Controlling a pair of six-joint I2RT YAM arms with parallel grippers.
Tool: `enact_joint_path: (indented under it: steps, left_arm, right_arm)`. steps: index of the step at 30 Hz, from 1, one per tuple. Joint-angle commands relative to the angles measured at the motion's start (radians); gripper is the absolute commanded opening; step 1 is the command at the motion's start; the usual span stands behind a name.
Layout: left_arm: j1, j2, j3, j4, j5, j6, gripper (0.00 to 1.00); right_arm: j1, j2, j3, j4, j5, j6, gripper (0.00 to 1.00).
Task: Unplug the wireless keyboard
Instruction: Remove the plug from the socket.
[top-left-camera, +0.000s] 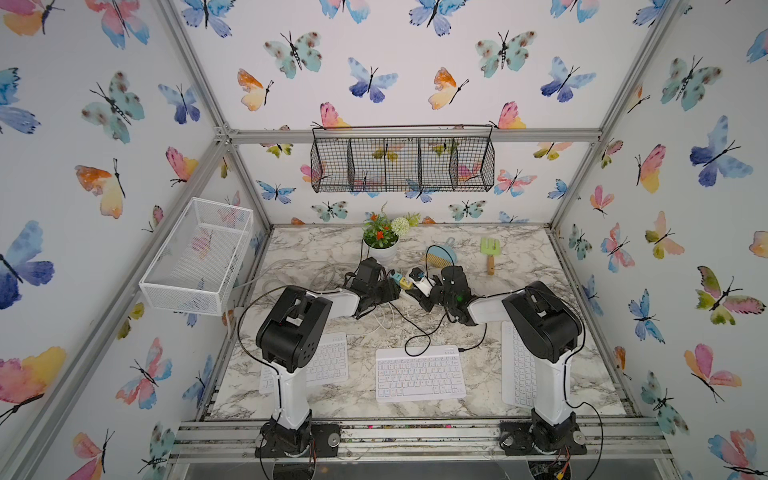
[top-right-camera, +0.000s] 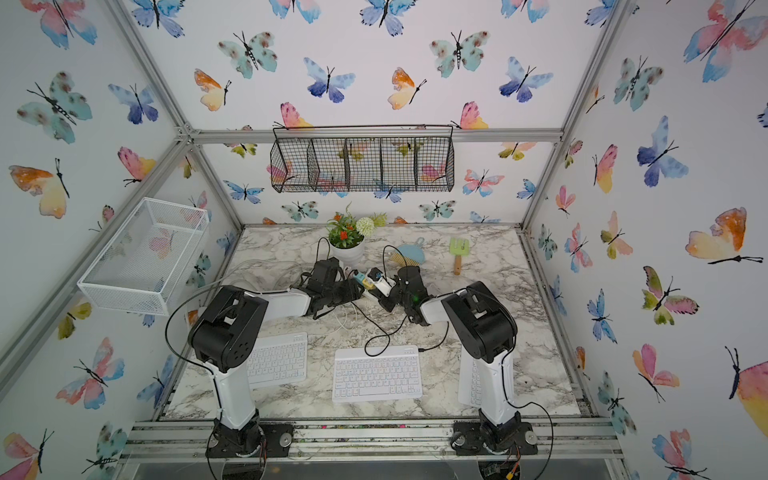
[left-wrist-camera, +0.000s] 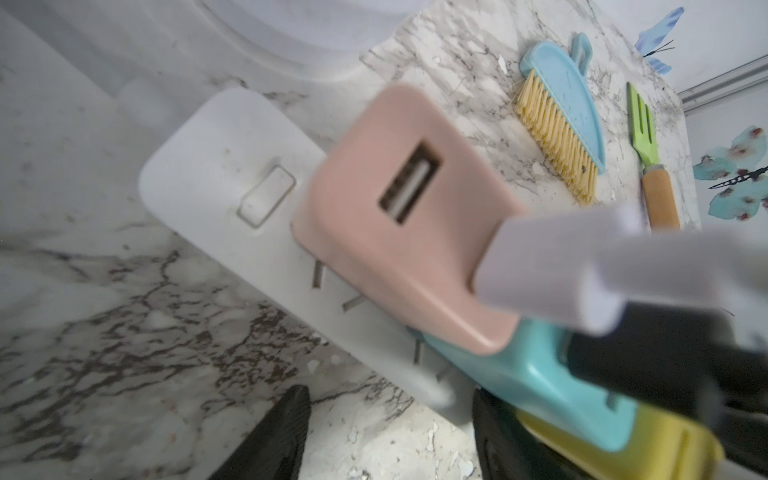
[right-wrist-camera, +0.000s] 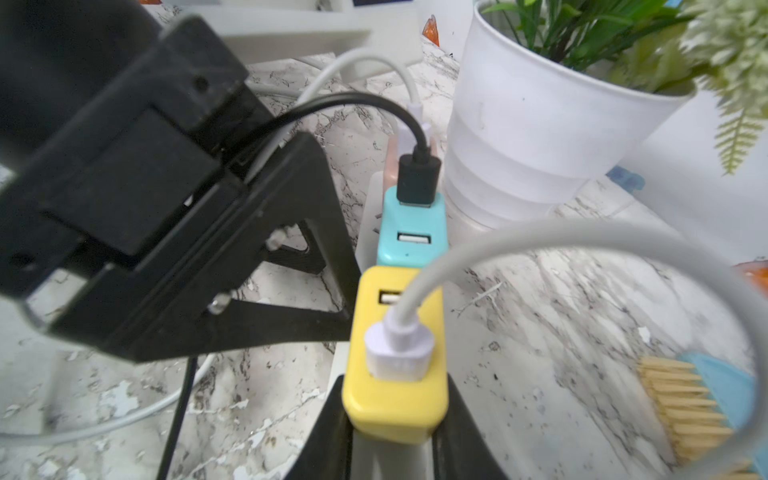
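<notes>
At the power strip (left-wrist-camera: 216, 137) behind the middle wireless keyboard (top-left-camera: 419, 374), the right end effector (right-wrist-camera: 394, 436) clamps the yellow charger (right-wrist-camera: 370, 320). The left end effector (left-wrist-camera: 390, 399), half-open and empty, should pinch the black plug (right-wrist-camera: 417, 176) squarely.

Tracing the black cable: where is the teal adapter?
In both wrist views, the teal adapter sits mid-table on the power strip between the pink adapter and the yellow adapter.

1. Both top views look steeply down from high, covering the whole marble table (top-left-camera: 519, 266).
2. The left wrist view hangs close over the power strip (left-wrist-camera: 224, 166).
3. The right wrist view shares that strip and the blue brush (right-wrist-camera: 723, 386).
</notes>
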Motion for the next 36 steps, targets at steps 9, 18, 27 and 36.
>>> enact_joint_path:
  steps: [9,18,27,36]
  left_arm:
    - [-0.001,0.110,-0.053,-0.225,-0.075,-0.004,0.67]
    - [-0.009,0.120,-0.034,-0.272,-0.096,0.018,0.65]
    - [-0.012,0.133,-0.032,-0.294,-0.090,0.016,0.65]
    - [-0.003,0.144,0.000,-0.320,-0.069,0.024,0.66]
  right_arm:
    - [-0.033,0.012,0.032,0.222,-0.449,0.391,0.16]
    - [-0.048,0.049,0.017,0.441,-0.481,0.586,0.15]
    - [0.033,-0.045,-0.073,0.354,-0.223,0.265,0.14]
    - [0.089,-0.063,-0.096,0.264,-0.145,0.055,0.15]
